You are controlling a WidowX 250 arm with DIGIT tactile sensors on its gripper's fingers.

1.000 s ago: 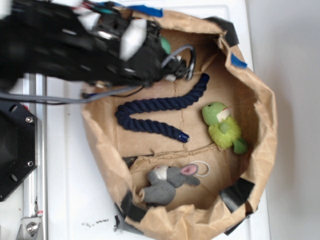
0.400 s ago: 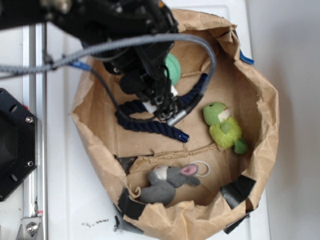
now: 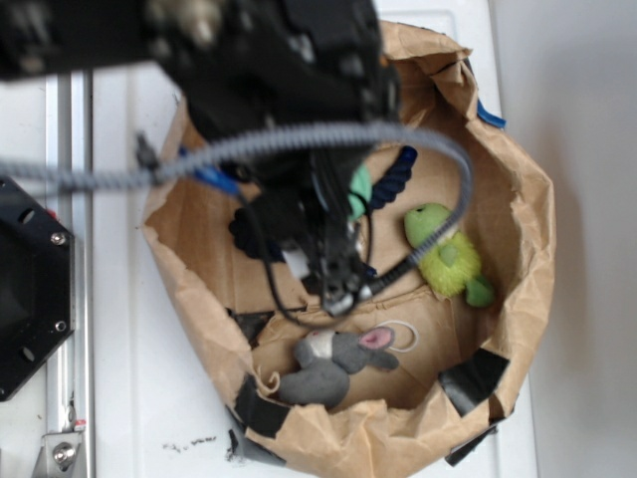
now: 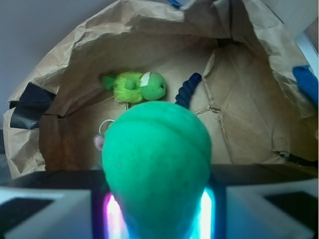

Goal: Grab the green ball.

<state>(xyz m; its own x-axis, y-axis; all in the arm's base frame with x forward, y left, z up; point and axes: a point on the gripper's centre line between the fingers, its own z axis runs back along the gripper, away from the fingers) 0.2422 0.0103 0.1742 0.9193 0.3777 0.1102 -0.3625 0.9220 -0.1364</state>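
The green ball [image 4: 155, 164] fills the middle of the wrist view, squeezed between the two glowing pads of my gripper [image 4: 157, 209]. In the exterior view only a teal sliver of the green ball [image 3: 360, 186] shows beside the black arm, above the floor of the brown paper bag [image 3: 518, 199]. My gripper [image 3: 348, 204] is shut on the ball, largely hidden by the arm and its grey cable.
A lime-green plush toy [image 3: 446, 254] lies at the bag's right, also in the wrist view [image 4: 134, 87]. A grey plush mouse [image 3: 333, 360] lies at the bottom. A navy rope [image 3: 393, 179] is partly hidden under the arm. Crumpled bag walls surround everything.
The arm has swung from the bag's upper left rim down over its middle, and the ball has travelled with the gripper, down and to the right. The bag's left wall has shifted.
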